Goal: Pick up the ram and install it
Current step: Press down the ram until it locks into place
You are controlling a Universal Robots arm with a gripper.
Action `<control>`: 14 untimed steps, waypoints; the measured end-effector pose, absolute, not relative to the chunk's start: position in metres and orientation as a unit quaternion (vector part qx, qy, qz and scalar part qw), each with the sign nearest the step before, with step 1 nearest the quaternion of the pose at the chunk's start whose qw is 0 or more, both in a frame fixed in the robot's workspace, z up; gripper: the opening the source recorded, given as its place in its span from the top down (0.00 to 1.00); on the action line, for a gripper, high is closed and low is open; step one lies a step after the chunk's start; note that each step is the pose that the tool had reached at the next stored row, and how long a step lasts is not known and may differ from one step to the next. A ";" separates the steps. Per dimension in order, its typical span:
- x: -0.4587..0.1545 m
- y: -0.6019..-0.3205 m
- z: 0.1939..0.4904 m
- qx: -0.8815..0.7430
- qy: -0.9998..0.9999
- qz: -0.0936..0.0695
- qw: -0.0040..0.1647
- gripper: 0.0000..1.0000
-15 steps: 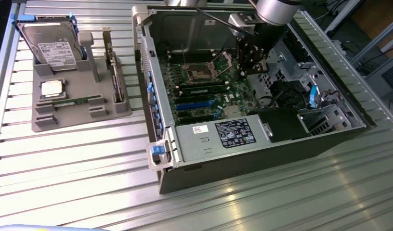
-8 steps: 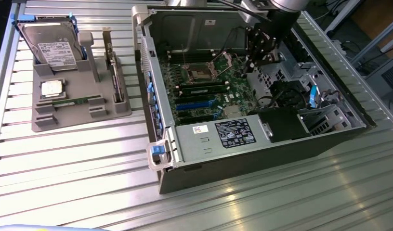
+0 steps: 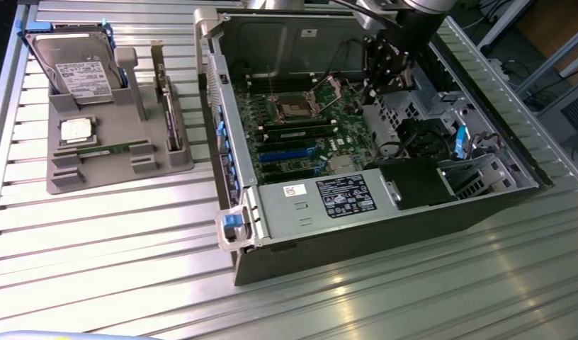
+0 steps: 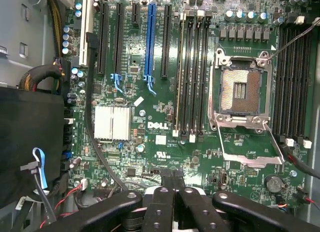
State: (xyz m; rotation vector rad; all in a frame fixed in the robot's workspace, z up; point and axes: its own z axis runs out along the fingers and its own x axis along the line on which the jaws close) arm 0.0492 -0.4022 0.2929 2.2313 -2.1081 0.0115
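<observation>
The tool (image 4: pixel 170 192) is being held fully closed with nothing in it, inside the open computer case (image 3: pixel 270 212). The ram (image 3: pixel 108 150) is lying in the grey tray (image 3: pixel 119 173) on the desk (image 3: pixel 110 241), at the exterior view's left, well apart.

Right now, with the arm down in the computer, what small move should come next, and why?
Probably rise out of the case toward the tray: the jaws are shut empty over the motherboard, and the ram lies in that tray.
</observation>
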 end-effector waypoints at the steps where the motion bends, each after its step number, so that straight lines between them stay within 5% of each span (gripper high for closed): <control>1: 0.049 -0.402 0.293 0.714 -0.699 0.003 0.036 0.90; 14: 0.049 -0.402 0.293 0.600 -0.799 -0.001 0.038 0.90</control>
